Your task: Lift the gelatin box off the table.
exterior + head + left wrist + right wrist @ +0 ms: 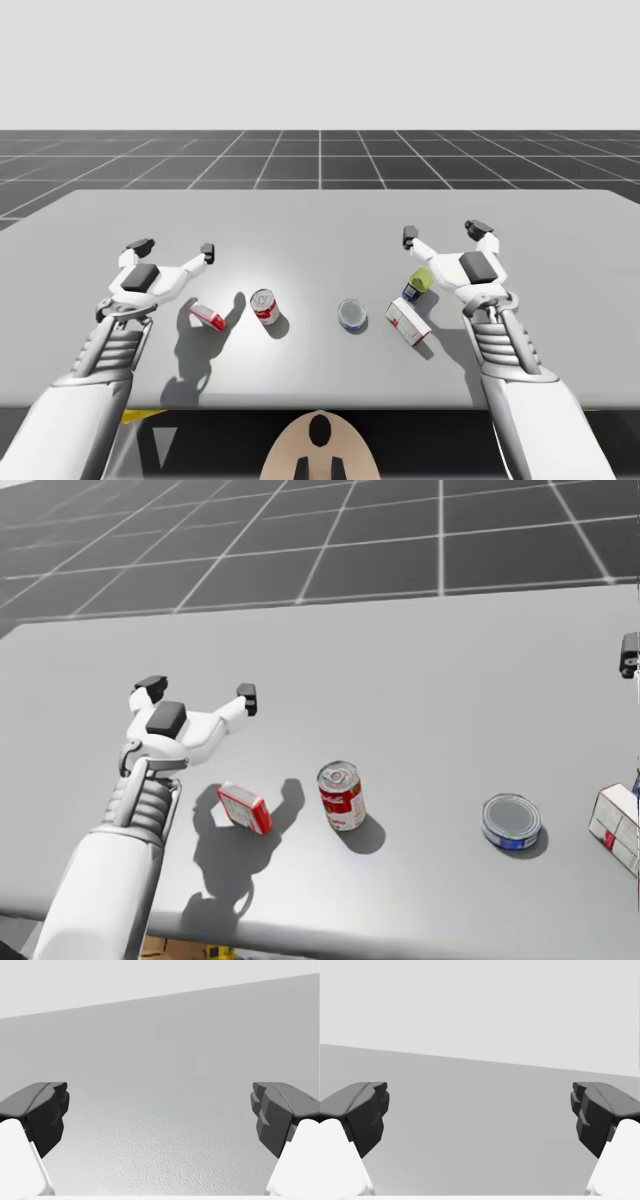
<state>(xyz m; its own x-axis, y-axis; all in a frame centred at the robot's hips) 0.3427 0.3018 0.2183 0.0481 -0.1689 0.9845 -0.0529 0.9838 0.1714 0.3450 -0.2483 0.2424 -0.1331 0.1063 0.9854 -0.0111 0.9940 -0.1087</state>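
high view: my left gripper [173, 248] is spread wide, the red box [207, 317] lying on the table [320, 215] at its 5 o'clock, untouched; right gripper [443, 232] gapes too. head view: red box sits at 9 o'clock of the red can [341, 795].

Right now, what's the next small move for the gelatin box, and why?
Probably draw the left gripper back and inward until it hovers above the red box. It stands open over bare table, out past the box, which lies nearer my torso beside that arm's wrist. That arm looks the closer one.
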